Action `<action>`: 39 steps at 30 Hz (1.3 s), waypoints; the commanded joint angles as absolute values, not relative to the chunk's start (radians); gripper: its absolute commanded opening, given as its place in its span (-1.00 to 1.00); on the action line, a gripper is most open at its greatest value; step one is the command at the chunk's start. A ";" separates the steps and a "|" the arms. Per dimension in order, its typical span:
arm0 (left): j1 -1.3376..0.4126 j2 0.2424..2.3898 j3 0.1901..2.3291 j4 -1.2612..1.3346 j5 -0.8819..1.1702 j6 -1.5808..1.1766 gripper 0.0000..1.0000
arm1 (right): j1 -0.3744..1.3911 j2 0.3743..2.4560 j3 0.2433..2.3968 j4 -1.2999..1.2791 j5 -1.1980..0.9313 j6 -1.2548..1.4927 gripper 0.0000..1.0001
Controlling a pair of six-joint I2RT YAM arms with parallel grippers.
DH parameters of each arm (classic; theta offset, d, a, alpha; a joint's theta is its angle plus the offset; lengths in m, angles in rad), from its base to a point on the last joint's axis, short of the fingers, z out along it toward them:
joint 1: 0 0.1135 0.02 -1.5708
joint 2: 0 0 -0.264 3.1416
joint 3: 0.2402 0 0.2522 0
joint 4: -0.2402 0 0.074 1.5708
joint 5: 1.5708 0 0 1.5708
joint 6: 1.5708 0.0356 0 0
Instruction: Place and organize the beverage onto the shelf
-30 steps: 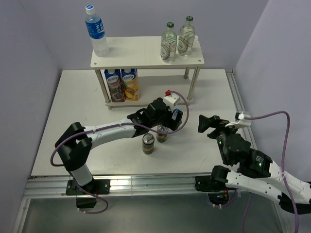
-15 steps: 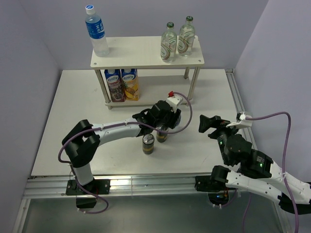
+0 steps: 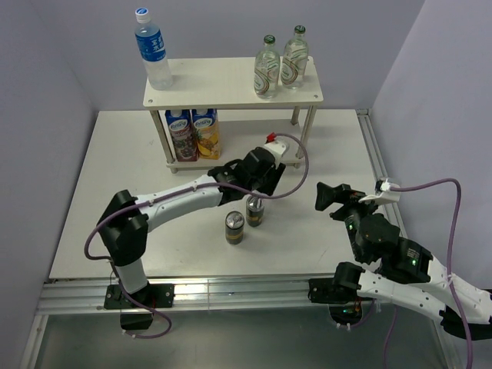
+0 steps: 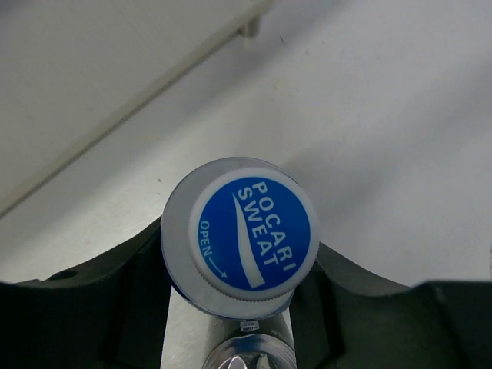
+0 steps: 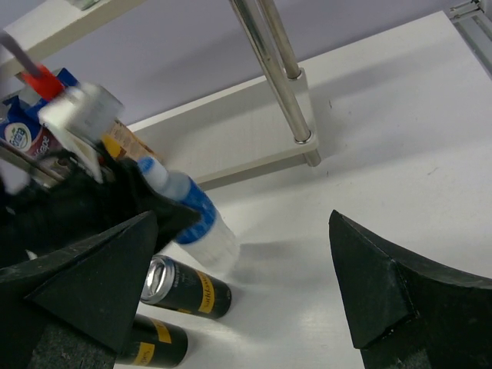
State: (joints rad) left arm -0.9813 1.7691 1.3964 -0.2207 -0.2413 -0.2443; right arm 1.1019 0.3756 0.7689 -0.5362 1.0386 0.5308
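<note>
Left fingers (image 4: 115, 307) clamp water bottle (image 4: 250, 234) — below cap

We see two arms with black joints and white links, the left arm (image 3: 181, 201) and the right arm (image 3: 407, 290). Lilac cables (image 3: 430, 181) loop off each. The left wrist carries a white block (image 3: 270, 141) with a red tip. The right fingers (image 5: 384, 292) are matte black wedges.

Left claw (image 3: 256, 187) clamped on bottle (image 4: 250, 234) — right claw (image 3: 324, 197) wide open.
</note>
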 commanded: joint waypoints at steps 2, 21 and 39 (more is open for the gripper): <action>-0.973 1.608 1.720 -0.276 -0.396 -0.198 -0.99 | 1.109 0.357 0.758 -0.515 1.060 0.538 0.98; -0.842 1.557 2.214 -0.388 -0.626 0.023 -0.99 | 1.111 0.341 0.755 -0.518 1.062 0.546 0.97; -0.661 1.649 2.324 -0.422 -0.669 0.009 -0.99 | 1.114 0.337 0.753 -0.528 1.062 0.554 0.97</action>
State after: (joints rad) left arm -0.7063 1.6657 2.2375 -0.5339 -0.6876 0.0376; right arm 1.1034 0.3489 0.7597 -0.5369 1.0386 0.5350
